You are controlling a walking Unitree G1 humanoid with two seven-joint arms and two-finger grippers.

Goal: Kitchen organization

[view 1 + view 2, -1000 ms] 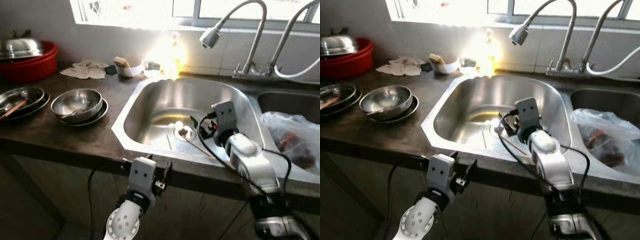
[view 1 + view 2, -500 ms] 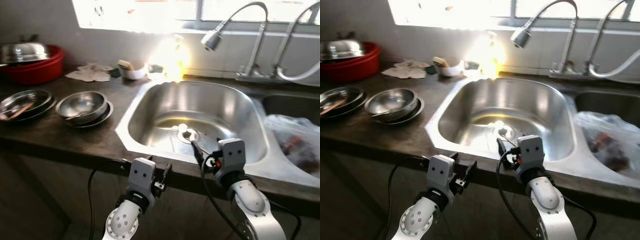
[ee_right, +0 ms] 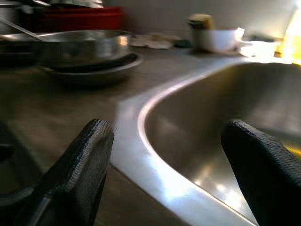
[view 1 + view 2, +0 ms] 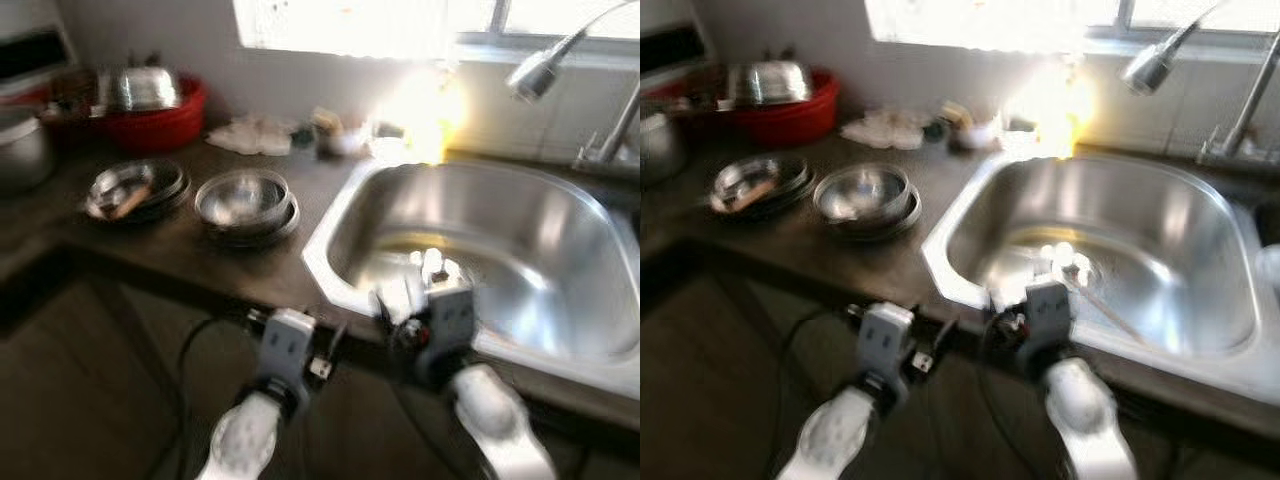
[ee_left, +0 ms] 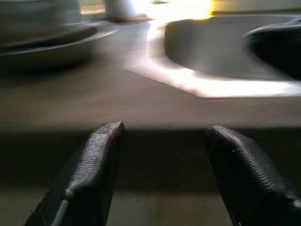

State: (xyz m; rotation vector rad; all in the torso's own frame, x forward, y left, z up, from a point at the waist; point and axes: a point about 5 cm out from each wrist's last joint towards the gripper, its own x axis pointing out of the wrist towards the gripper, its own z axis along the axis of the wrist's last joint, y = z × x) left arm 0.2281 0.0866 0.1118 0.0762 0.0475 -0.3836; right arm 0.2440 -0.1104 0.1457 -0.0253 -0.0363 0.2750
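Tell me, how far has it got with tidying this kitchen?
Little looks done: a steel bowl on its plate, another dish and a red basin sit on the counter. Both the left gripper and right gripper are open, holding nothing, at the sink edge.

Both head views blurred; faucet (image 4: 548, 68) cut off by the edge

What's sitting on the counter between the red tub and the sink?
Between the red tub and the sink: stacked steel bowls and crumpled cloths, seen in the eye views.
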